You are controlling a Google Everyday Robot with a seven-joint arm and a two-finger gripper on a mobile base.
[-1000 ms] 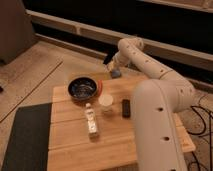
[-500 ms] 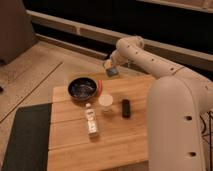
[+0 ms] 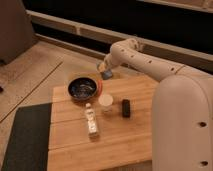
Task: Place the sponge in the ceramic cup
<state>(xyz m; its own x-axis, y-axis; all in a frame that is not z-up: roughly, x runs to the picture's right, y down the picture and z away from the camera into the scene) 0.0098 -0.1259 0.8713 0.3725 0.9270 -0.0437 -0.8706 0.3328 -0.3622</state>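
Note:
My gripper [image 3: 106, 70] hangs above the far edge of the wooden table, just right of the dark bowl. It is shut on the sponge [image 3: 107, 75], a small white pad that shows at the fingers. The ceramic cup [image 3: 105, 101], small, white and upright, stands on the table nearer the camera than the gripper and almost straight below it in the picture. The sponge is in the air, apart from the cup.
A dark bowl sits left of the cup. A clear plastic bottle [image 3: 91, 120] lies in front of the cup. A black block [image 3: 126, 107] stands right of the cup. The wooden table [image 3: 75, 145] borders a dark mat [image 3: 25, 135] on the left.
The gripper with the sponge has drifted a little left in the picture and risen. The arm's large near segment has shifted right in the picture.

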